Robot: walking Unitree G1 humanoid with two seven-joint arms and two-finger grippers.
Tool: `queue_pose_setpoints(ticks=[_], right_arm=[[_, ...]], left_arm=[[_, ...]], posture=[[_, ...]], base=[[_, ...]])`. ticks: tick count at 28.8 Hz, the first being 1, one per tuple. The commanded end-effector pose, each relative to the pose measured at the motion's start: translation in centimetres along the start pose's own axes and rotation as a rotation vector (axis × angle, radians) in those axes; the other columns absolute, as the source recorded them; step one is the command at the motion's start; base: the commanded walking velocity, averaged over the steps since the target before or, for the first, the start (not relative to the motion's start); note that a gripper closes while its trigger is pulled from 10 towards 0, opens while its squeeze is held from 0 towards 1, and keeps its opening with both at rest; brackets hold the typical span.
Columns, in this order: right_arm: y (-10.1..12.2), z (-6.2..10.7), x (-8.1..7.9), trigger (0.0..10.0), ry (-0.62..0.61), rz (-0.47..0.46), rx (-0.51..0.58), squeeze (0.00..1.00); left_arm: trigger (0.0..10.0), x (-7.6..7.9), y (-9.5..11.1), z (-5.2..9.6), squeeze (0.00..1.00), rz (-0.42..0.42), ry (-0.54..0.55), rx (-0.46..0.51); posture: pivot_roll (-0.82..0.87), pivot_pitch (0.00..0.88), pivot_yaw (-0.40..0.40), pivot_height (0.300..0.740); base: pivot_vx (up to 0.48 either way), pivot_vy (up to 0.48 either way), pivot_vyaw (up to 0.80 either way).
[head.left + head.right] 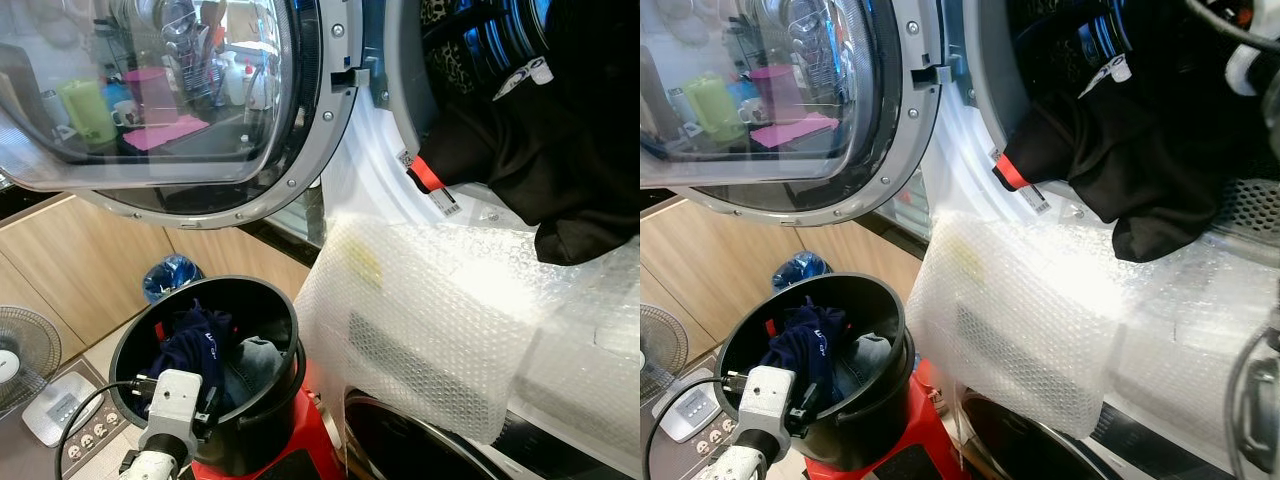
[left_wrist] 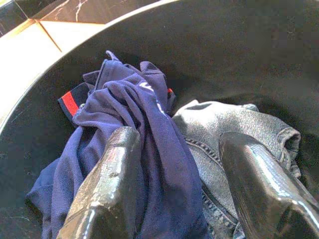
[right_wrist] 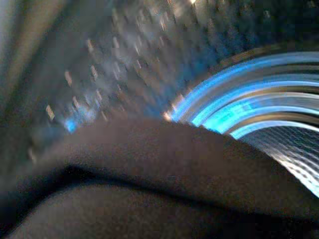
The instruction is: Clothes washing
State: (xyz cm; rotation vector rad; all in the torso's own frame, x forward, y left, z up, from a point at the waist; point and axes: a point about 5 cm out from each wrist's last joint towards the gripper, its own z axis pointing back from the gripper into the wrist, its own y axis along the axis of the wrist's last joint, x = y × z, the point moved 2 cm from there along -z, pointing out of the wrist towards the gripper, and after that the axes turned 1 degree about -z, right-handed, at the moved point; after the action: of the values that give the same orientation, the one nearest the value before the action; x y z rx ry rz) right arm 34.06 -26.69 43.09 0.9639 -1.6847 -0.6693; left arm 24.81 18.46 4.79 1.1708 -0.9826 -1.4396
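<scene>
Loading's partway, I'd say: black garment (image 1: 520, 150) hangs half in, half out of the washer drum (image 1: 1110, 40), w/ navy shirt (image 2: 124, 129) & jeans (image 2: 224, 129) left in the black bucket (image 1: 290, 340). Left gripper (image 2: 179, 184) is spread wide, fingers above the shirt and jeans, nothing pinched; right gripper's state – can't tell. Door (image 1: 170, 100) swung wide, bubble wrap (image 1: 430, 320) draped below the opening could snag clothes.

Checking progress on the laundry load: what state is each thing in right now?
Washer door: swung open.
Black garment: hanging half out of the drum opening.
Black bucket: holds clothes, not emptied.
Navy garment: crumpled in the bucket, not gripped.
Jeans: beside it.
Left gripper: jaws open, straddling the navy garment.
</scene>
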Motion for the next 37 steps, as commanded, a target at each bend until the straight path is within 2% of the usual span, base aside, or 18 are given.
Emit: queue_pose_setpoints(ticks=[1, 4, 7, 9, 12, 14, 16, 20, 21, 22, 25, 26, 28, 30, 33, 35, 36, 37], right_arm=[[1.0, 0.6, 0.7, 10.0, -0.048, 0.057, 0.011, 1.0], [1.3, 1.1, 1.1, 10.0, -0.083, 0.073, 0.017, 1.0], [1.0, 1.7, 2.3, 10.0, -0.213, 0.248, 0.01, 1.0], [0.9, 1.8, 2.3, 10.0, -0.232, 0.291, 0.012, 1.0], [0.0, 1.9, 1.6, 10.0, -0.188, 0.298, -0.013, 1.0], [-2.2, 1.6, -0.2, 10.0, -0.086, 0.294, -0.082, 1.0], [-2.9, 1.6, -1.2, 10.0, -0.022, 0.331, -0.105, 1.0], [-3.9, 1.7, -3.1, 10.0, 0.103, 0.315, -0.117, 0.98], [-3.8, 1.6, -3.4, 10.0, 0.113, 0.246, -0.102, 0.28], [-3.3, 1.5, -3.5, 10.0, 0.114, 0.118, -0.077, 0.0], [-2.2, 1.5, -2.8, 10.0, 0.105, -0.062, -0.028, 0.0], [-2.2, 1.5, -2.8, 10.0, 0.105, -0.062, -0.028, 0.0], [-0.4, 1.7, -1.6, 10.0, 0.092, -0.236, 0.055, 0.0], [0.0, 2.1, -0.9, 10.0, 0.088, -0.26, 0.072, 0.0], [-0.8, 2.9, -0.2, 10.0, 0.086, -0.183, 0.036, 0.0], [-2.3, 3.6, -0.4, 10.0, 0.145, -0.034, -0.008, 0.0], [-2.3, 3.6, -0.4, 10.0, 0.145, -0.034, -0.008, 0.0], [-3.4, 4.0, -0.3, 10.0, 0.168, 0.043, -0.044, 0.0]], left_arm=[[10.0, 1.0, -1.8, 0.4, 0.0, -0.02, -0.038, -0.078], [10.0, 1.1, -1.9, 0.4, 0.0, -0.02, -0.038, -0.079], [10.0, 1.1, -1.9, 0.4, 0.0, -0.017, -0.035, -0.08], [10.0, 1.1, -1.9, 0.4, 0.0, -0.017, -0.034, -0.079], [10.0, 1.0, -1.9, 0.3, 0.0, -0.02, -0.031, -0.076], [10.0, 1.0, -1.9, 0.3, 0.0, -0.02, -0.028, -0.075], [10.0, 1.0, -1.9, 0.3, 0.0, -0.021, -0.028, -0.074], [10.0, 0.9, -1.8, 0.3, 0.0, -0.021, -0.026, -0.073], [10.0, 0.9, -1.8, 0.3, 0.0, -0.021, -0.025, -0.071], [10.0, 0.8, -1.7, 0.2, 0.0, -0.021, -0.024, -0.069], [10.0, 0.8, -1.7, 0.2, 0.0, -0.02, -0.022, -0.068], [10.0, 0.8, -1.7, 0.2, 0.0, -0.02, -0.022, -0.068], [10.0, 0.8, -1.7, 0.2, 0.0, -0.019, -0.022, -0.069], [10.0, 0.9, -1.7, 0.2, 0.0, -0.018, -0.023, -0.069], [10.0, 0.9, -1.7, 0.2, 0.0, -0.016, -0.024, -0.07], [10.0, 0.9, -1.7, 0.2, 0.0, -0.016, -0.025, -0.07], [10.0, 0.9, -1.7, 0.2, 0.0, -0.016, -0.025, -0.07], [10.0, 0.9, -1.7, 0.2, 0.0, -0.016, -0.025, -0.069]], posture=[[-0.06, 0.084, 0.055, 0.74], [-0.06, 0.086, 0.053, 0.74], [-0.06, 0.085, 0.051, 0.74], [-0.06, 0.086, 0.049, 0.74], [-0.06, 0.085, 0.049, 0.74], [-0.06, 0.086, 0.049, 0.74], [-0.05, 0.083, 0.049, 0.74], [-0.05, 0.081, 0.049, 0.74], [-0.05, 0.081, 0.049, 0.74], [-0.05, 0.081, 0.049, 0.74], [-0.05, 0.081, 0.048, 0.74], [-0.05, 0.081, 0.048, 0.74], [-0.06, 0.085, 0.048, 0.74], [-0.06, 0.085, 0.047, 0.74], [-0.05, 0.086, 0.046, 0.74], [-0.06, 0.086, 0.047, 0.74], [-0.06, 0.086, 0.047, 0.74], [-0.06, 0.086, 0.047, 0.74]], base=[[0.0, 0.0, 0.0], [0.0, 0.0, 0.0], [0.0, 0.0, 0.0], [0.0, 0.0, 0.0], [0.0, 0.0, 0.0], [0.0, 0.0, 0.0], [0.0, 0.0, 0.0], [0.0, 0.0, 0.0], [0.0, 0.0, 0.0], [0.0, 0.0, 0.0], [0.0, 0.0, 0.0], [0.0, 0.0, 0.0], [0.0, 0.0, 0.0], [0.0, 0.0, 0.0], [0.0, 0.0, 0.0], [0.0, 0.0, 0.0], [0.0, 0.0, 0.0], [0.0, 0.0, 0.0]])
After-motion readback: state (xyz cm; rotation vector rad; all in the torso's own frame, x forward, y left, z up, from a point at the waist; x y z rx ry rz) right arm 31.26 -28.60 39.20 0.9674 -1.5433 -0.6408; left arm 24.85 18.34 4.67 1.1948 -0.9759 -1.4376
